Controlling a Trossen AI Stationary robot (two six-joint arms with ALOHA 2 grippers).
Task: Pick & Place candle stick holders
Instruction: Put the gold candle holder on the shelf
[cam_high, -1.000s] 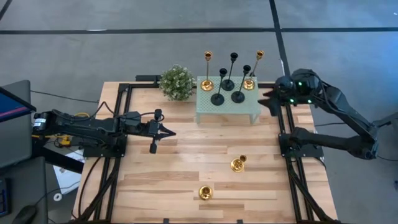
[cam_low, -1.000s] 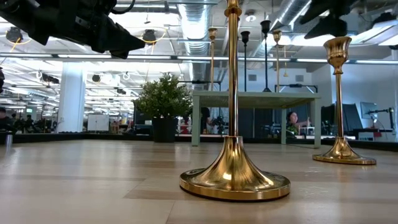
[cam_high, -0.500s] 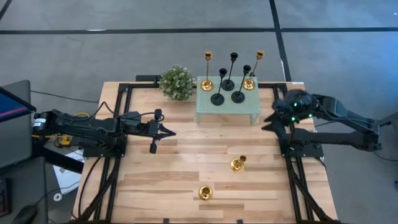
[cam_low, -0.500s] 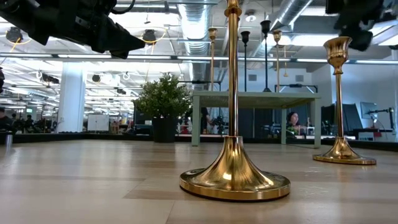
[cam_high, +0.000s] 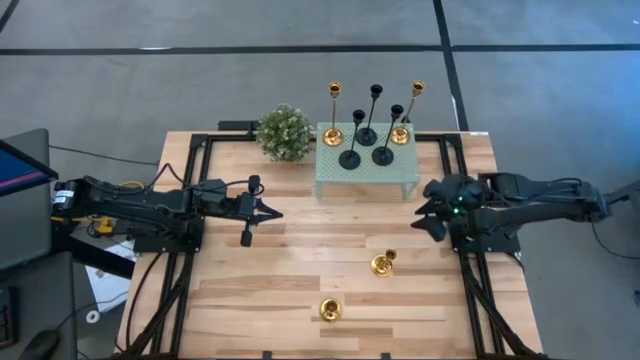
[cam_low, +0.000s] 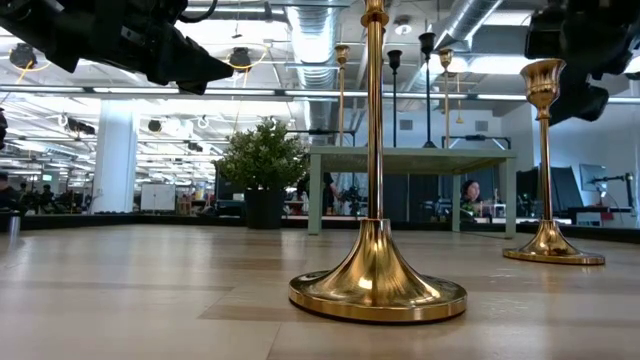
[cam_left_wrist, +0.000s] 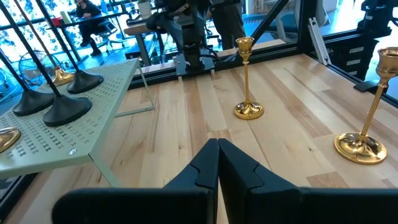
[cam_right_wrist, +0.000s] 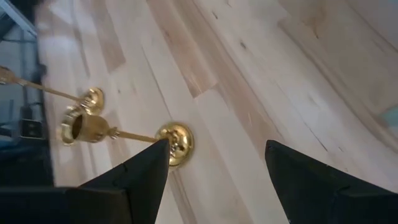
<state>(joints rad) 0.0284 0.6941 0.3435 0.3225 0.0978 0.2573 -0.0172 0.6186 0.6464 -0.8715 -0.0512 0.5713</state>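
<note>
From above, five slim candle stick holders, gold and matte black, stand on the mint green perforated stand (cam_high: 366, 174) at the far side of the pale wooden table (cam_high: 290, 280). Two shiny gold candle stick holders stand on the table: the nearer-to-stand one (cam_high: 382, 264) and the front one (cam_high: 331, 310). The right gripper (cam_high: 428, 211) hangs empty near the table's right edge, fingers apart. The left gripper (cam_high: 268, 212) waits mid-left, fingers together.

At table height, both gold holders stand upright, the front one closest to the camera.

The left wrist view shows its fingers pressed together, nothing between them.

The right wrist view looks between spread fingers toward a gold base.

My reading: an approach for the next pick. The right gripper must descend, straddle the thin stem and close.
</note>
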